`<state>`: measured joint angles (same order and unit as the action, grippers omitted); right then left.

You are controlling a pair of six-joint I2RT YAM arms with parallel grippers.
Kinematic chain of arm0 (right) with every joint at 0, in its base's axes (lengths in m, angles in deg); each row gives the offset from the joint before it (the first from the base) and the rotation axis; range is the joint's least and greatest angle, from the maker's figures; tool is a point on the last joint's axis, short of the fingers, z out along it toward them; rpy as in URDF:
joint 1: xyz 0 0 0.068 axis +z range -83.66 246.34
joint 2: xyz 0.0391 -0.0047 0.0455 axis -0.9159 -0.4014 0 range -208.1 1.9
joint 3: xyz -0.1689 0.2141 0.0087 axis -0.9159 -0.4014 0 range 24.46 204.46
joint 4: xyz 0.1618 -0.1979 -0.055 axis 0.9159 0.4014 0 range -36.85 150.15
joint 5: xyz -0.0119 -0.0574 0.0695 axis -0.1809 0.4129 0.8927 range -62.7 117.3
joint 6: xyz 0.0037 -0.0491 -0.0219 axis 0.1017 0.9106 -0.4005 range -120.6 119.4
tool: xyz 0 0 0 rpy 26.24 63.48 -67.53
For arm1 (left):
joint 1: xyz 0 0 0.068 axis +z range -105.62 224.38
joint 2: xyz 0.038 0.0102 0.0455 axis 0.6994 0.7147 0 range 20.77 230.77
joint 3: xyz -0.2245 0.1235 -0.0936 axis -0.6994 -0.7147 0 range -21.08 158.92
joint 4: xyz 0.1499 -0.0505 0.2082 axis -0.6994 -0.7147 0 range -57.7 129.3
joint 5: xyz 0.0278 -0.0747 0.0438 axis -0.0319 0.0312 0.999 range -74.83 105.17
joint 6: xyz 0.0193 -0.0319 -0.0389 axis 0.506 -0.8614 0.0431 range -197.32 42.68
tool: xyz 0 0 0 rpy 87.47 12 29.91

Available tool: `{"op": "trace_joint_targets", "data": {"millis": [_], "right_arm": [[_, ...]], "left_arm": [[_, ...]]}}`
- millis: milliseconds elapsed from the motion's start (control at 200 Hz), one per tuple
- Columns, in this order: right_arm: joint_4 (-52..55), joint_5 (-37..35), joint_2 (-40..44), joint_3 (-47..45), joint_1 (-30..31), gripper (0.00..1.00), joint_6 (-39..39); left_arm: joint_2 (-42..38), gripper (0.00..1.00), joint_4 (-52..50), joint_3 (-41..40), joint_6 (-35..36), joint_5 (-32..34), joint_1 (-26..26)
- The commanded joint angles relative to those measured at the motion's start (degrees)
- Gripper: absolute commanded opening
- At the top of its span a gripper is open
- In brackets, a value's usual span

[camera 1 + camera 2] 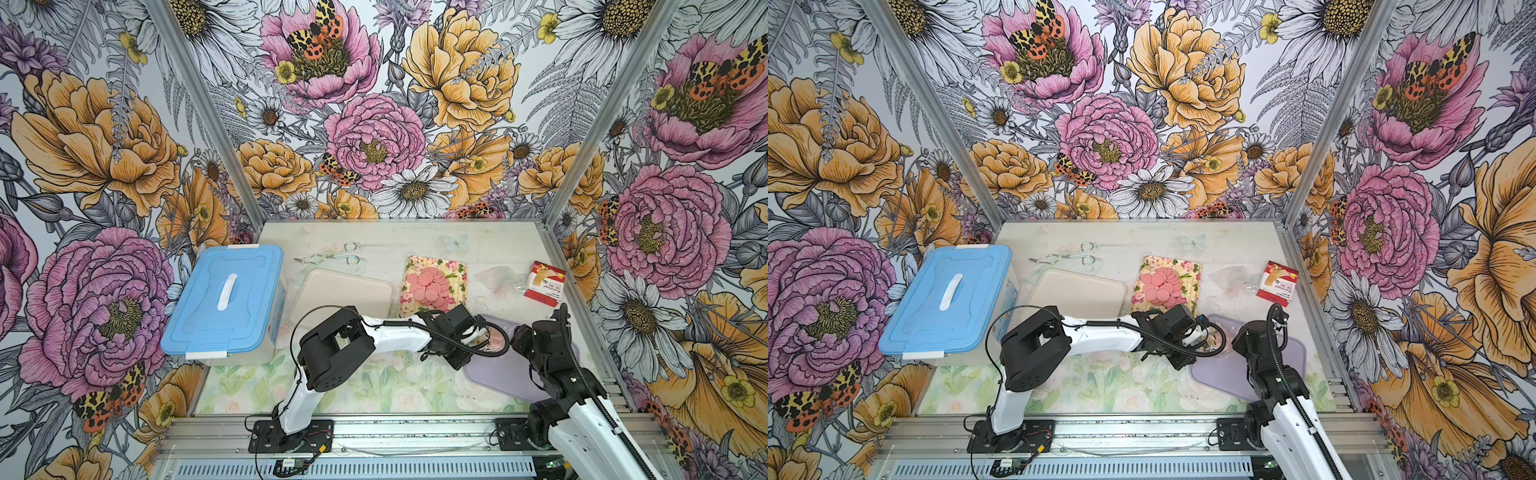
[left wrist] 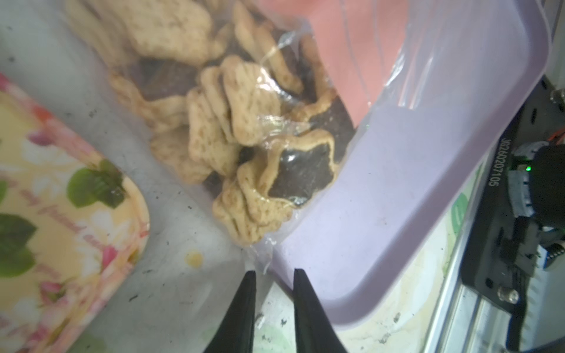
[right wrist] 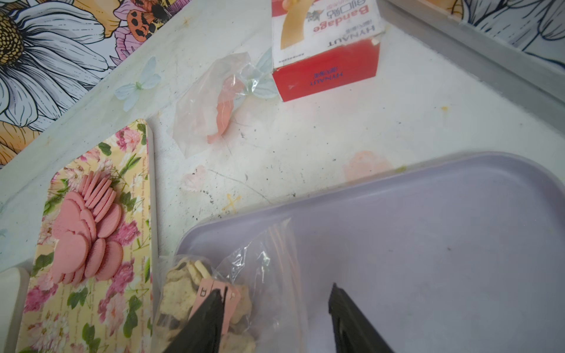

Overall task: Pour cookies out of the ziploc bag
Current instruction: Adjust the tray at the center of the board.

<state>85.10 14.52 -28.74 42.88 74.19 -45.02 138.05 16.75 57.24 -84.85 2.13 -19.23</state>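
Left hand (image 2: pixel 274 271) narrowly open, right hand (image 3: pixel 278 288) half open, both empty; better pinch bag (image 3: pixel 269 253) corner, tip cookies (image 2: pixel 250 104) onto tray (image 2: pixel 412 183).

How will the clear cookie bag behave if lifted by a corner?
Probably floppy: the bag is wrinkled and lies across the lavender tray rim. The cookies sit loose inside, so they'd likely slide toward the low end. They look thin, possibly brittle.

Beige and dark-brown star-shaped cookies (image 2: pixel 244 116), clear plastic bag (image 3: pixel 266 259), lilac plastic tray (image 2: pixel 412 198); centre frame, pink round discs (image 1: pixel 428 286) on a yellow rose-patterned tray (image 1: pixel 455 268).
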Motion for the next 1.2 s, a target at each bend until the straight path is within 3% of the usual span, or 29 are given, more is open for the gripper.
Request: {"op": "trace_joint_targets", "data": {"millis": [0,180,355,565,906,1086,1196], "right_arm": [[-3.2,5.8,-1.8,-1.3,-3.1,0.58,-1.1],[-9.9,12.6,-10.1,-1.7,-7.0,0.58,-1.3],[-11.8,11.3,-13.9,0.2,-9.0,0.58,-1.3],[-22.0,17.2,-29.7,1.9,-12.5,0.58,-0.9],[-42.2,25.8,-48.4,4.1,-12.3,0.58,-0.8],[-42.9,26.2,-52.9,8.5,-11.1,0.58,1.8],[-43.3,30.2,-54.9,11.4,-10.1,0.57,1.5]], "left_arm": [[0.3,0.25,-1.6,1.0,1.4,3.5,-0.2],[-1.9,0.25,-1.8,0.2,2.1,4.6,-0.4],[-3.6,0.26,-1.6,-0.5,2.5,4.9,0.1],[-7.2,0.26,-0.7,-2.3,2.6,5.1,0.9],[-12.0,0.28,2.1,-6.4,2.6,4.3,4.2],[-12.4,0.28,2.7,-7.2,2.6,4.1,4.8],[-12.4,0.28,2.9,-7.4,2.6,3.9,5.2]]}}
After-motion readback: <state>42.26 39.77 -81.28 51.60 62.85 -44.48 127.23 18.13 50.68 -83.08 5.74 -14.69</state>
